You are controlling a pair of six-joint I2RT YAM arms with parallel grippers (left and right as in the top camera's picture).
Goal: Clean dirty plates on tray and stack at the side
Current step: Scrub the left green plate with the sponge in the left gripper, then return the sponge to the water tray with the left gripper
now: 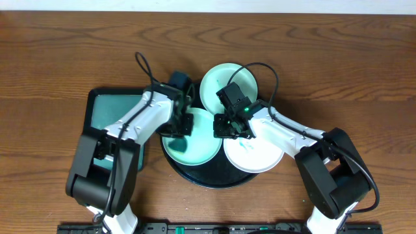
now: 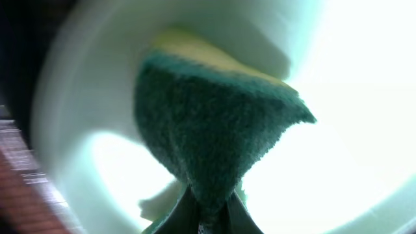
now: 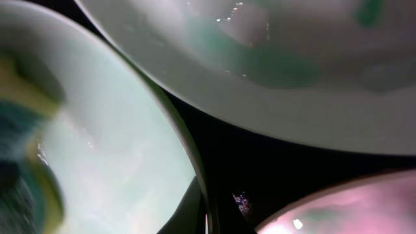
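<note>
Three plates lie on the round black tray [image 1: 207, 179]. A pale mint plate [image 1: 198, 153] is at the left, a second mint plate [image 1: 218, 81] is at the back, and a white plate [image 1: 257, 156] is at the right. My left gripper [image 1: 179, 127] is shut on a green and yellow sponge [image 2: 214, 130] and presses it on the left mint plate [image 2: 338, 65]. My right gripper [image 1: 224, 130] is shut on that plate's right rim [image 3: 110, 149]. The right wrist view also shows the back plate [image 3: 292, 65] with teal smears and the white plate [image 3: 344, 208].
A rectangular teal tray with a dark rim [image 1: 107, 107] sits left of the black tray, partly under my left arm. Brown wooden table [image 1: 52, 52] surrounds everything.
</note>
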